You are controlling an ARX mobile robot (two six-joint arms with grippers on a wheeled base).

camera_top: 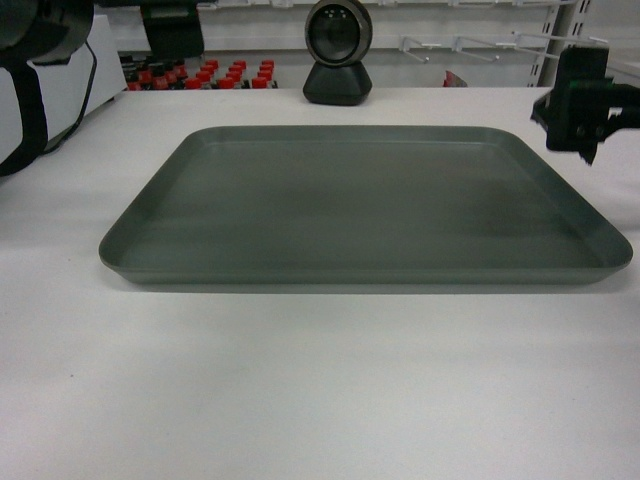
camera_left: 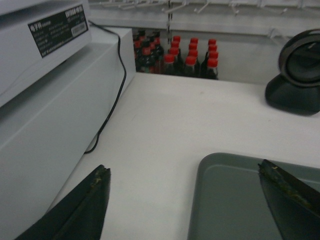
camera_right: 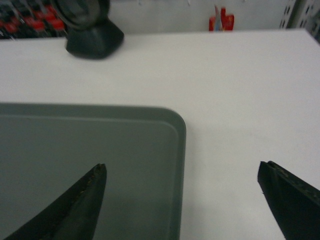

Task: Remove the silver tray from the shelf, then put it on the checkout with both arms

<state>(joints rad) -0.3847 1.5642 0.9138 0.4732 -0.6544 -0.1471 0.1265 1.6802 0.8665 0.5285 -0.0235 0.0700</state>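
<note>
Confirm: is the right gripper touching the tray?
Apart. In the right wrist view the right gripper is open, fingers straddling the tray corner with clear space between; the head view shows it raised beside the tray.

Silver tray (camera_top: 365,205): large matte dark grey-green rectangle, rounded corners, low raised rim, flat bare bottom. Lies flat and level on the white table (camera_top: 320,390), long side facing the head camera, roughly centred. White shelf (camera_top: 470,20) runs behind the table's far edge, slotted upright at the right; the tray is well apart from it.
</note>
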